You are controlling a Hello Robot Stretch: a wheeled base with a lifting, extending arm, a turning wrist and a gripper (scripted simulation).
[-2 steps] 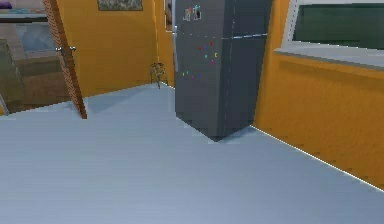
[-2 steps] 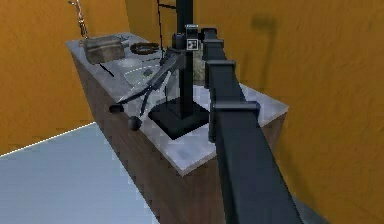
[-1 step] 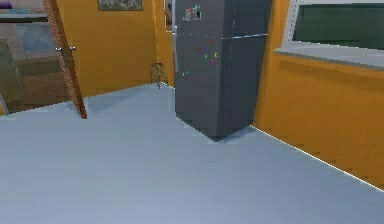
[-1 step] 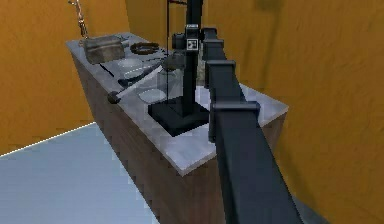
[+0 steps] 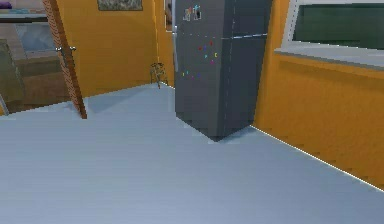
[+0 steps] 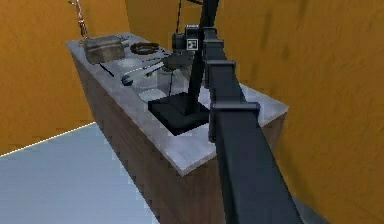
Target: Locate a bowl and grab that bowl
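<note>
Arm side view: the search looks finished and the grab does not. The robot stands against a wood-fronted counter with a grey stone worktop (image 6: 190,147), and its dark square-barred arm (image 6: 235,140) lies across that worktop toward the far edge. The dark two-finger gripper (image 6: 173,62) sits just left of the white marker squares, above the worktop's middle. How its fingers stand cannot be told. With utensils on the surface at and behind it, it also cannot be told whether it holds anything.

The likeliest bowl is a small pale round vessel (image 6: 150,95) near the worktop's front edge. It touches or sits just beside a flat black base with an upright post (image 6: 183,112). It rests on the stone, nearer the robot than the gripper and slightly toward the view's left.

A dark round pan (image 6: 145,47) and a boxy grey-brown object (image 6: 105,47) occupy the far left corner, with long metal utensils (image 6: 140,72) between them and the vessel.

Forward view: a dark grey refrigerator (image 5: 220,65) stands against orange walls.
</note>
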